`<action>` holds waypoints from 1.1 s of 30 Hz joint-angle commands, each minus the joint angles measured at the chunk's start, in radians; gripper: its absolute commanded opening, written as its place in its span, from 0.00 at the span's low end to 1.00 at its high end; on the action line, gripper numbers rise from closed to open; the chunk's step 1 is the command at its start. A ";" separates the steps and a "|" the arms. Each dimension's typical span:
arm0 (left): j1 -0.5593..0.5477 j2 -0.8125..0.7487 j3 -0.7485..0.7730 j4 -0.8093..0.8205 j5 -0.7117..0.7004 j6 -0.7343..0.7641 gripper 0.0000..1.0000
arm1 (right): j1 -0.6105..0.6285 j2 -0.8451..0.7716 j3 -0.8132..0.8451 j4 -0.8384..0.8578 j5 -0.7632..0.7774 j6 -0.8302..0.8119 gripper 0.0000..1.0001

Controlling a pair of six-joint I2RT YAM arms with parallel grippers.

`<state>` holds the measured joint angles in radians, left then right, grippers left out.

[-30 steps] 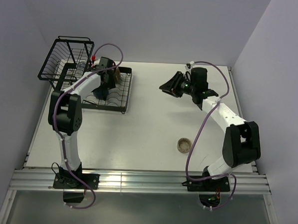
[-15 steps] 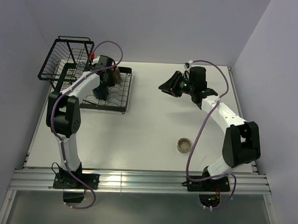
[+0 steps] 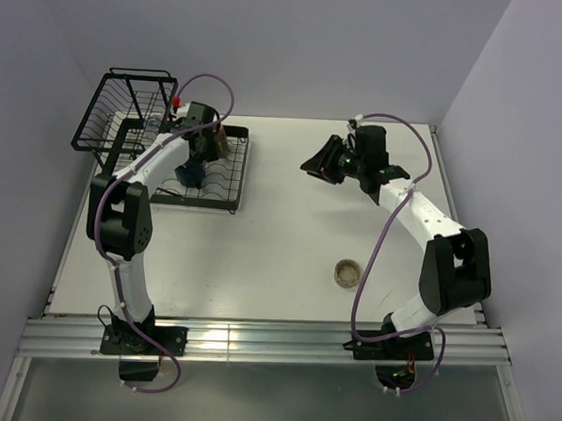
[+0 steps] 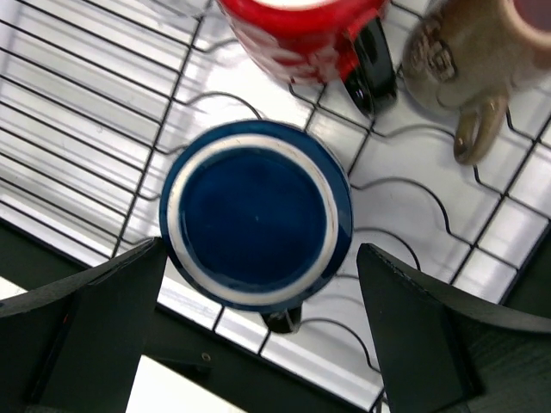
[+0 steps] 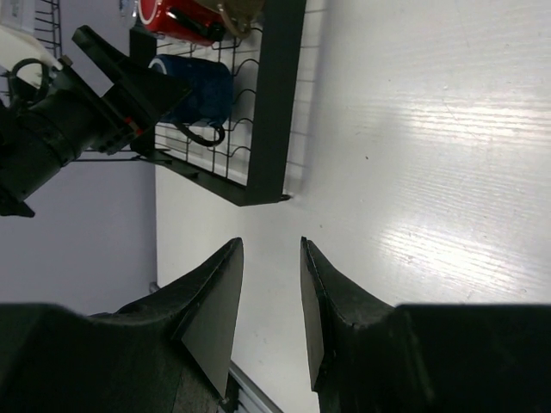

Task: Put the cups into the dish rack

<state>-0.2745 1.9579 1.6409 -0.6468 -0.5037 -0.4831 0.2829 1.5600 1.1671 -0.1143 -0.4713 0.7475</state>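
Left wrist — dark blue mug (image 4: 256,215) inverted.

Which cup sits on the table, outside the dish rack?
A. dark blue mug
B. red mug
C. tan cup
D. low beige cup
D: the low beige cup stands alone on the table, while the red mug, dark blue mug and tan cup sit on the dish rack.
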 commanded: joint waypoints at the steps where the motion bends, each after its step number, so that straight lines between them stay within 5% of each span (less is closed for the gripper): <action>1: -0.043 -0.102 0.074 0.001 -0.044 0.023 0.99 | 0.016 -0.037 0.051 -0.028 0.062 -0.036 0.41; 20: -0.149 -0.160 0.053 0.038 0.096 0.046 0.99 | 0.087 -0.144 0.014 -0.269 0.402 -0.120 0.37; 33: -0.227 -0.269 -0.087 0.191 0.309 0.021 0.99 | 0.312 -0.420 -0.291 -0.425 0.650 0.061 0.29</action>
<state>-0.4934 1.7676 1.5692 -0.5400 -0.2695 -0.4572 0.5541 1.2037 0.9222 -0.4759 0.0734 0.7235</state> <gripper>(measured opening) 0.992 0.294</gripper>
